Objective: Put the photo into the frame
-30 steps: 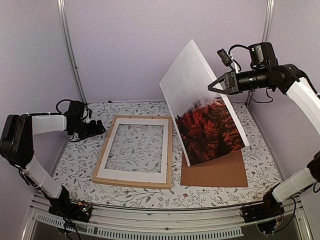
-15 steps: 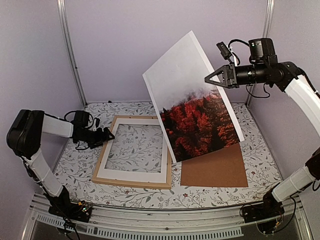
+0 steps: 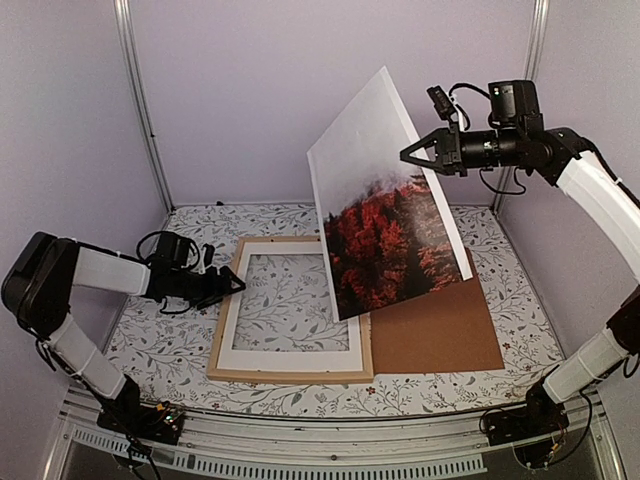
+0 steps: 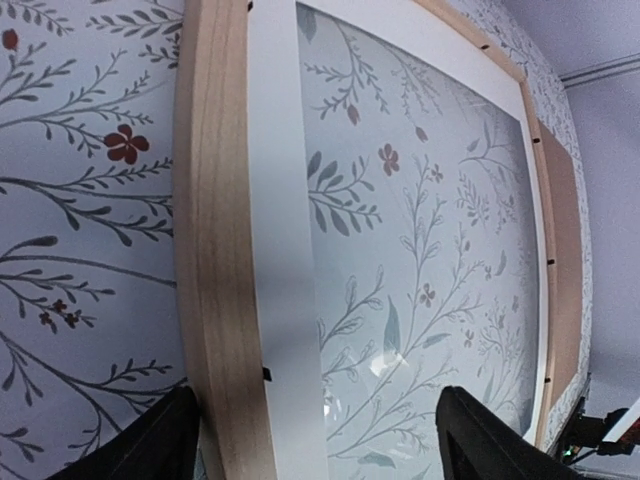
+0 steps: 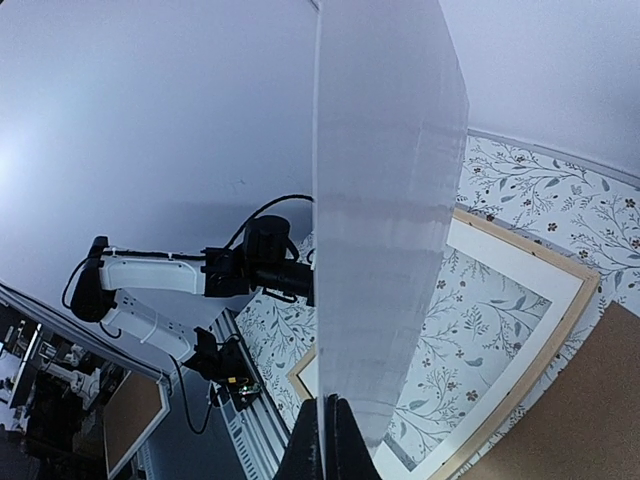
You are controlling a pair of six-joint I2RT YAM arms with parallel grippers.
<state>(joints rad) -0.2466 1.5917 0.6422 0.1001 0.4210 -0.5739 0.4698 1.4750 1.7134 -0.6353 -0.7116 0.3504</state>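
The photo (image 3: 385, 205), red foliage below and misty white above, hangs tilted in the air above the frame's right side and the board. My right gripper (image 3: 408, 157) is shut on its upper right edge. In the right wrist view its white back (image 5: 385, 200) shows, with the right gripper (image 5: 325, 440) pinching its edge. The light-wood frame (image 3: 222, 325) lies flat with a white mat (image 3: 290, 358) inside it. My left gripper (image 3: 232, 287) is open and straddles the frame's left strip (image 4: 215, 250). One finger (image 4: 160, 440) is outside the wood, the other over the glass.
A plain brown backing board (image 3: 440, 325) lies flat right of the frame, touching it. The floral tablecloth (image 3: 160, 340) covers the table. Purple walls and metal posts (image 3: 140, 110) close the back and sides. The left arm (image 5: 200, 275) shows beyond the photo in the right wrist view.
My left gripper has moved right onto the frame's left strip, and the frame has slid and turned to the right against the board. The right gripper has moved the photo only slightly left, and the frame's right side now lies below it.
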